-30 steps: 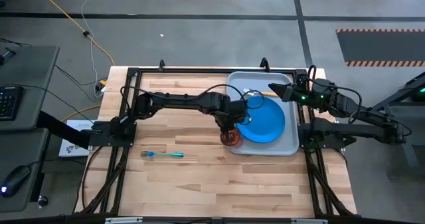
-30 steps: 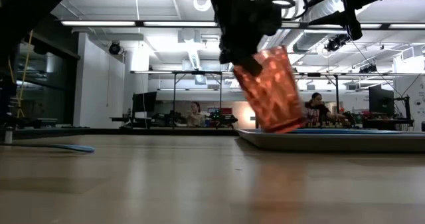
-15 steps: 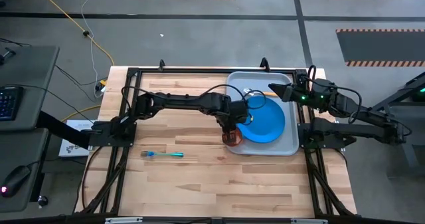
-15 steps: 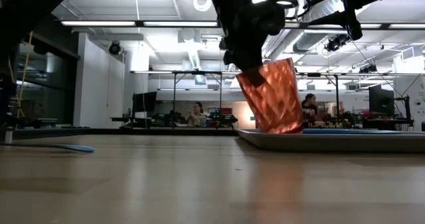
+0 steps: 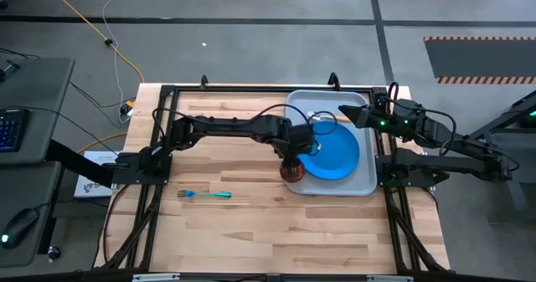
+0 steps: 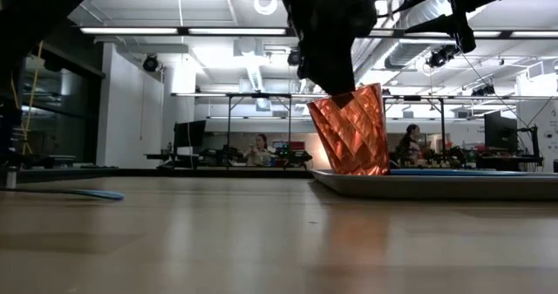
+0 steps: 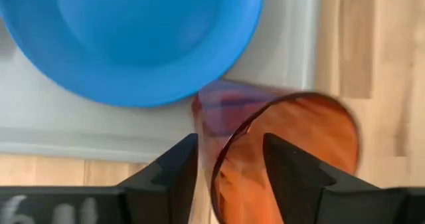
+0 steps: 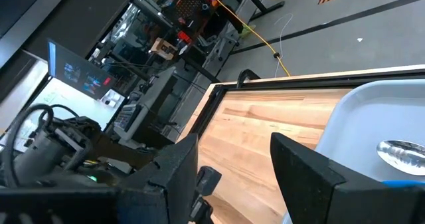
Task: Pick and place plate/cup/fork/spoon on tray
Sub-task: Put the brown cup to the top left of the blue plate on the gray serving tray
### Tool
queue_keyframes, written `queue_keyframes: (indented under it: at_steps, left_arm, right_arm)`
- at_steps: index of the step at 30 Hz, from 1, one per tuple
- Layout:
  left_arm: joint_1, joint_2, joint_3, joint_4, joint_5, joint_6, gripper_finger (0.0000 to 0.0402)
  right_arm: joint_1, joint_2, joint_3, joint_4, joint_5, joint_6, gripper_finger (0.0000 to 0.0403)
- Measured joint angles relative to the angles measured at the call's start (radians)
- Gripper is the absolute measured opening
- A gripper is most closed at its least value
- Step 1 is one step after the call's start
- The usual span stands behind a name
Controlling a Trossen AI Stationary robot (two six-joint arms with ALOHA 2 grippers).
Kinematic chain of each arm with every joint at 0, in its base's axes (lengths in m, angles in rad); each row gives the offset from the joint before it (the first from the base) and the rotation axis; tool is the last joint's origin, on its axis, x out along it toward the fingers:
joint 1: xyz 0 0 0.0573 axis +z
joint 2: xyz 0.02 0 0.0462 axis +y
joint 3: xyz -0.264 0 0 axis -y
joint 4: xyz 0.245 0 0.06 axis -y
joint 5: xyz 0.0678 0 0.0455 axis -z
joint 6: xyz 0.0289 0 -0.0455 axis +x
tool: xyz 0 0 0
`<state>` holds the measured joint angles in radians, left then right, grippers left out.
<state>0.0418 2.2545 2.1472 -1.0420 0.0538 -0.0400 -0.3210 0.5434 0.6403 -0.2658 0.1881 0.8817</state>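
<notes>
The red-orange cup point(image 6: 353, 133) stands nearly upright on the grey tray point(image 5: 364, 182), in its near left corner, beside the blue plate point(image 5: 335, 152) that lies flat in the tray. My left gripper point(image 7: 231, 167) is open above the cup, one finger on each side of its wall. The spoon point(image 5: 322, 116) lies in the tray's far part. The fork point(image 5: 205, 195) lies flat on the wood, left of the tray. My right gripper point(image 8: 232, 157) is open and holds nothing, level over the tray's far right part. My left gripper comes down from above, one finger point(image 7: 292, 174) inside the cup and the other point(image 7: 176, 174) outside. The cup's rim point(image 7: 222, 161) runs between them. The jaws stand apart; whether either finger touches the wall, I cannot tell. The cup's base rests on the tray.
The tray's raised rim point(image 6: 436, 185) runs close beside the cup's base. Black frame rails point(image 5: 159, 148) border the table on the left and right. Bare wood lies between the fork and the tray. People sit at desks in the room far behind the table.
The cup leaned over under my left gripper with its base just off the tray. It has swung back to nearly upright and come down onto the tray's near left corner.
</notes>
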Motion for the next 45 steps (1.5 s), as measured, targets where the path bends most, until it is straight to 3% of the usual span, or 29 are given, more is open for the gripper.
queue_keyframes:
  at_steps: [12, 20, 25, 29, 35, 41, 45]
  left_arm:
    - [0.027, -0.008, 0.035, -0.007, 0.041, 0.037, 0.0175]
    - [0.083, -0.128, 0.035, -0.027, 0.045, 0.026, 0.0175]
    - [0.127, -0.244, 0.013, -0.020, 0.055, -0.018, 0.0175]
    - [0.158, -0.385, -0.127, 0.148, 0.098, -0.073, 0.0175]
    - [0.182, -0.671, -0.530, 0.551, 0.098, -0.206, 0.0175]
    - [0.191, -0.946, -0.907, 0.960, 0.067, -0.327, 0.0175]
    - [0.216, -1.072, -1.045, 1.062, 0.014, -0.348, 0.0174]
  right_arm:
    - [0.000, 0.000, 0.000, 0.000, 0.000, 0.000, 0.0181]
    - [0.000, 0.000, 0.000, -0.004, -0.007, 0.002, 0.0181]
    - [0.004, 0.017, 0.000, -0.004, -0.195, 0.027, 0.0181]
    - [0.051, 0.060, 0.000, -0.004, -0.332, 0.063, 0.0181]
    - [0.212, 0.190, 0.001, -0.006, -0.377, 0.150, 0.0180]
    - [0.386, 0.359, 0.058, -0.093, -0.248, 0.249, 0.0169]
    - [0.456, 0.498, 0.219, -0.310, -0.102, 0.308, 0.0167]
